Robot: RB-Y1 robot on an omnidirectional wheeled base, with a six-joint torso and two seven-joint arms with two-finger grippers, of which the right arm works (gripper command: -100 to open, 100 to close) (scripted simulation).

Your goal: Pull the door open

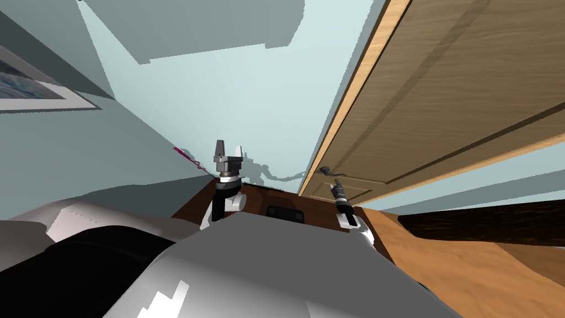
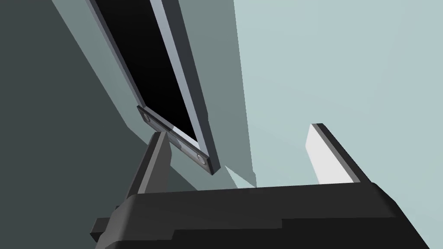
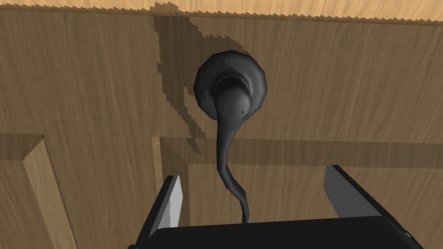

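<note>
Two right pincer (image 3: 251, 173) fingers (image 3: 171, 203) spread, dark door handle (image 3: 231, 101) between them

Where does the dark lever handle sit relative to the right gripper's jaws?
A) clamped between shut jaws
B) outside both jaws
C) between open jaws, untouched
C: the jaws of the right gripper stand apart, and the lever handle runs between them, touching neither.

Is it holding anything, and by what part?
Nothing. The open right gripper straddles the dark door handle without touching it; the left gripper is open, empty.
</note>
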